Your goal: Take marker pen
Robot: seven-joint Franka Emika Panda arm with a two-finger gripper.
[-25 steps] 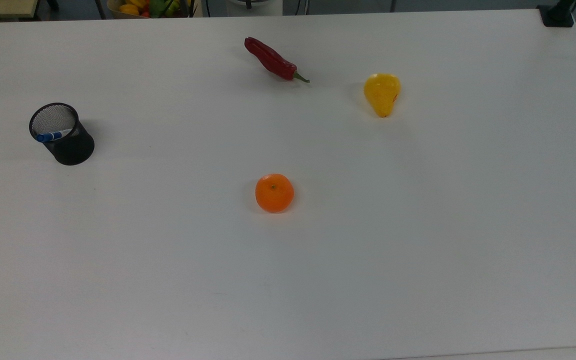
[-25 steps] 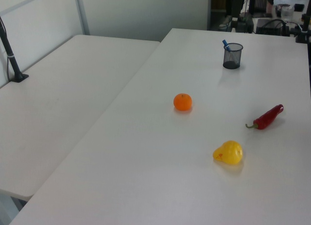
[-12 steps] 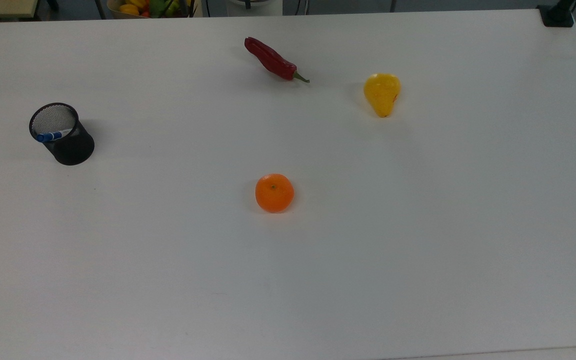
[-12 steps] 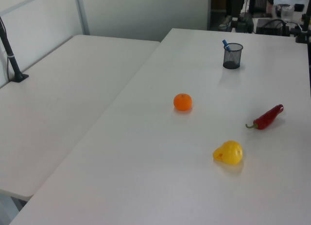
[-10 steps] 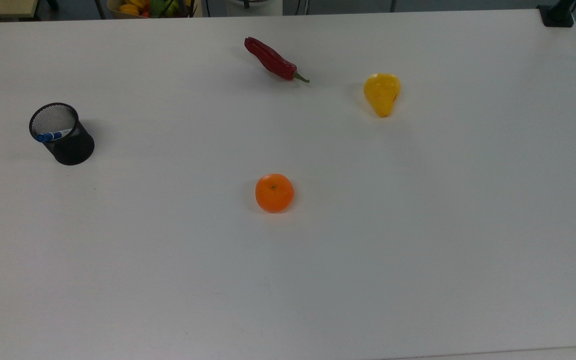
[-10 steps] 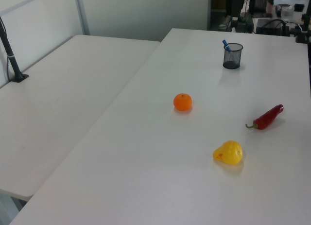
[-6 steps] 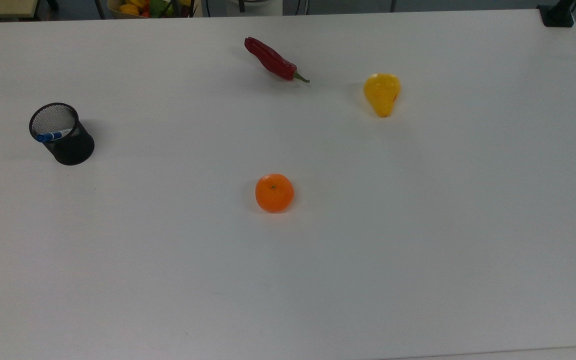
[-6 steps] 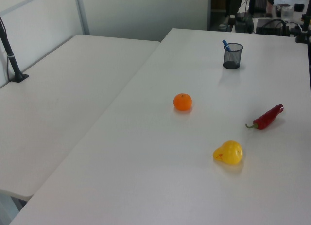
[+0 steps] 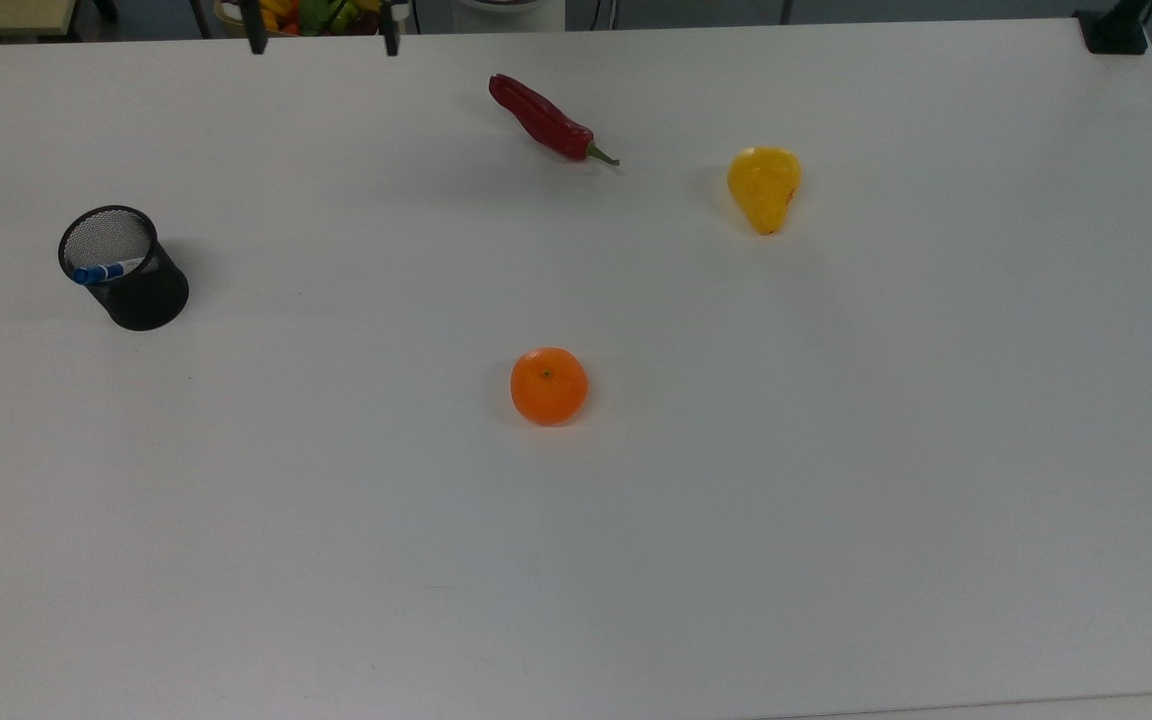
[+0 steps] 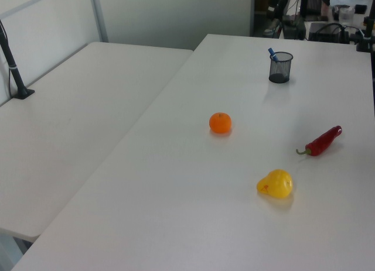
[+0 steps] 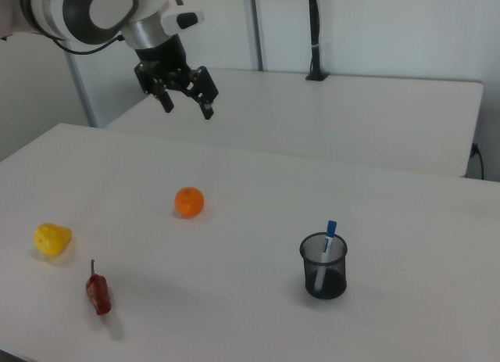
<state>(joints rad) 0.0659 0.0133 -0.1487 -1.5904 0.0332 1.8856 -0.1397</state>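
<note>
In the top view the marker pen (image 9: 108,270) sits inside a black mesh pen cup (image 9: 136,288) way over on the top view's left, leaning so its blue cap rests on the rim. A red chili pepper (image 9: 544,120) and a yellow pear (image 9: 764,187) lie toward the far edge of the white table (image 9: 836,500), with an orange (image 9: 549,386) in the middle, all well apart from the cup. Two dark fingertips (image 9: 257,42) of the gripper (image 9: 323,40) poke in at the top edge, spread wide. The left view puts the cup (image 10: 280,68) at the far end with the blue cap (image 10: 272,52) sticking up over the rim. In the right view the gripper (image 11: 187,98) hangs high above the table, jaws apart and empty, well away from the cup (image 11: 323,267) at the right view's near right, where the pen (image 11: 326,252) stands tilted. Looks like the approach has barely begun. Best bet is probably to come straight down over the exposed cap end, line the fingers across the barrel, and close above the rim so the light cup doesn't get knocked or dragged along.
</note>
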